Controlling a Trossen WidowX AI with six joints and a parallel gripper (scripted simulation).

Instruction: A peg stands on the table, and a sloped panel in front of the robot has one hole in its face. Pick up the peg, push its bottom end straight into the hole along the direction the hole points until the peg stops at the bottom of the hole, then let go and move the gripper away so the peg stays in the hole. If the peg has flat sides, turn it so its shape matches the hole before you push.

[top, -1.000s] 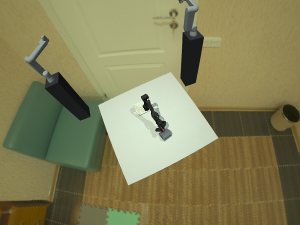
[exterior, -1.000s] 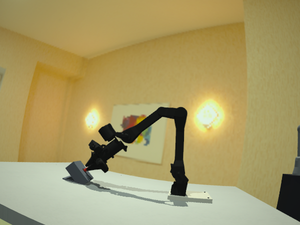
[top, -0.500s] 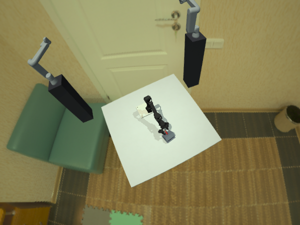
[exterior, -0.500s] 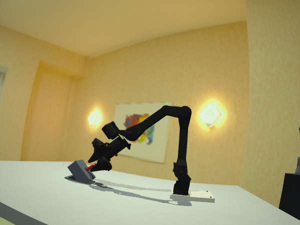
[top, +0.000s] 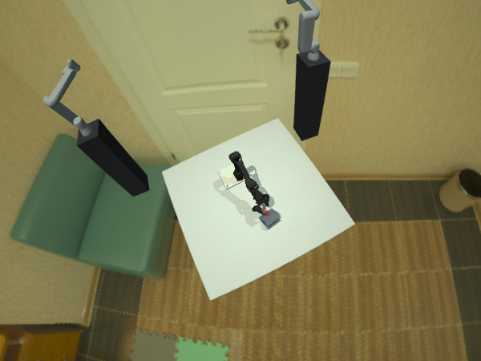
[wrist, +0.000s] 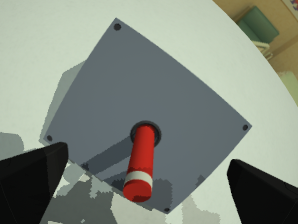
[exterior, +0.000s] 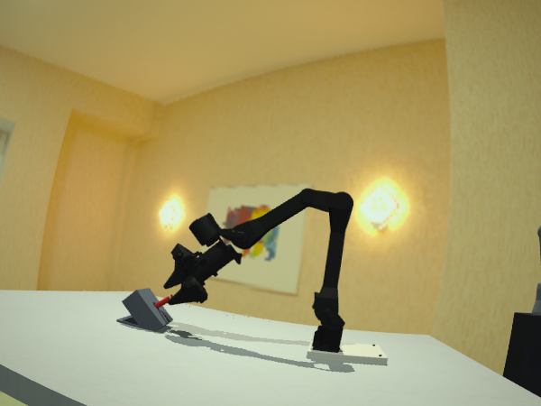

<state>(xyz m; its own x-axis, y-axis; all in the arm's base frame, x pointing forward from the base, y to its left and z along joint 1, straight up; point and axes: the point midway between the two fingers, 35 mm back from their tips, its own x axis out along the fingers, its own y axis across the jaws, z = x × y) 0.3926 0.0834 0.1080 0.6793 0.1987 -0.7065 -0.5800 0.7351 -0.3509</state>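
A red round peg [top: 267, 212] [exterior: 162, 301] [wrist: 141, 160] with a white band near its outer end stands in the hole [wrist: 145, 122] of the grey sloped panel [top: 272, 221] [exterior: 143, 311] [wrist: 115, 90]. Its lower end is hidden inside the hole, and a long part sticks out of the face, roughly along the hole's direction. How deep it sits cannot be seen. My gripper [top: 262, 208] [exterior: 168, 295] [wrist: 150, 161] is wide open, with one finger on each side of the peg and a gap to both. The fingertips are near the peg's outer end.
The panel stands on the white table [top: 224, 249] [exterior: 270, 383]. The arm's pale base plate [top: 225, 181] [exterior: 367, 354] is farther back on the same table. A green chair [top: 124, 225] and two black pillars [top: 114, 160] [top: 310, 98] with grey arms are outside the work area.
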